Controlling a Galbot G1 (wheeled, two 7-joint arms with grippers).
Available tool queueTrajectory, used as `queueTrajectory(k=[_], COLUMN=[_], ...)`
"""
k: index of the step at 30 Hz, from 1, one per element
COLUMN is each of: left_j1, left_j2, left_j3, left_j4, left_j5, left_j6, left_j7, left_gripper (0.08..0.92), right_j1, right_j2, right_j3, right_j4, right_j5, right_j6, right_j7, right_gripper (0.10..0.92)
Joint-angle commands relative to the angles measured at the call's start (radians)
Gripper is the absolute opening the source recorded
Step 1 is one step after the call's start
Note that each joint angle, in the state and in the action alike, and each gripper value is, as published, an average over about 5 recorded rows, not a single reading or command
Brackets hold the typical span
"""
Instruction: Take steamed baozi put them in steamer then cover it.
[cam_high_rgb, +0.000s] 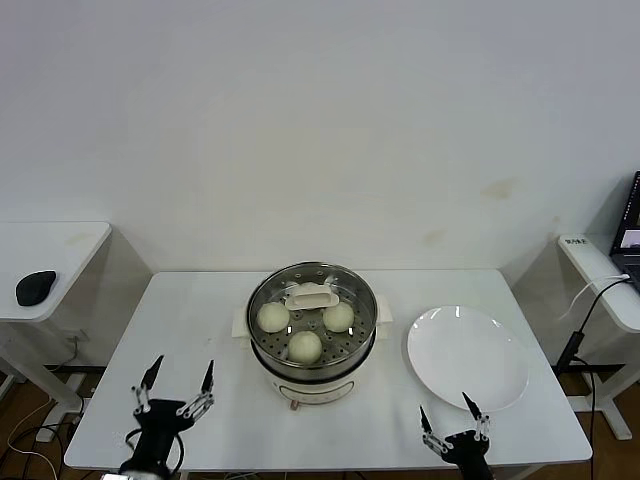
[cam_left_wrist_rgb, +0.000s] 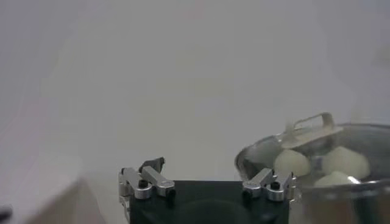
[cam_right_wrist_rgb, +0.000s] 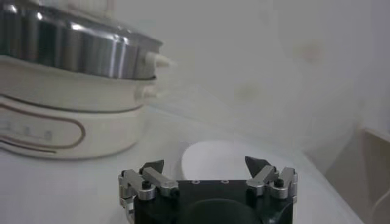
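Shiny steel steamer (cam_high_rgb: 312, 325), glass cover (cam_high_rgb: 311, 297) on, smooth buns (cam_high_rgb: 305, 346) inside; white table (cam_high_rgb: 200, 310); left gripper (cam_high_rgb: 178, 384), right gripper (cam_high_rgb: 450, 412) open, empty.

Both arms are above the near edge of the table, one toward each near corner, nothing in either of them. The left gripper (cam_high_rgb: 178, 382) sits near the near-left corner with its two fingers spread wide apart, tips pointing up and away from the robot's body; its black wrist is just below, at the table's edge. The right gripper (cam_high_rgb: 452, 412) is over by the near-right corner, fingers also splayed wide, tips aimed the same way. In the wrist views the left gripper (cam_left_wrist_rgb: 207, 182) and the right gripper (cam_right_wrist_rgb: 207, 173) show black bodies, silver finger links and dark tips.
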Motion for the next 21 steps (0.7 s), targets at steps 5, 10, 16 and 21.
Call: queueTrajectory(k=[5,10,16,21], left_j1=[0.141,0.145,0.154,0.157], left_j2=[-0.037,-0.042,-0.046,-0.052], left_j3=[-0.075,-0.078,-0.062,-0.051], left_j4=[0.066,0.085,0.102,0.101], left_j5=[-0.093,-0.087,-0.078,-0.072], left_j6=[-0.154,-0.166,-0.185,-0.188], left_j7=[0.062,0.08,0.086,0.085], left_gripper=[0.823,0.823,0.823,0.823], right_j1=[-0.018,-0.021,-0.029,-0.033], right_j2=[-0.008,-0.003,0.002,0.004], right_j3=[-0.027,-0.027,-0.024,-0.026], right_j4=[0.024,0.023,0.031,0.035], right_j5=[0.027,0.018,0.022,0.024], right_j6=[0.035,0.041,0.048,0.051], right_j7=[-0.018,-0.018,-0.018,-0.017], right_gripper=[0.823,0.823,0.823,0.823])
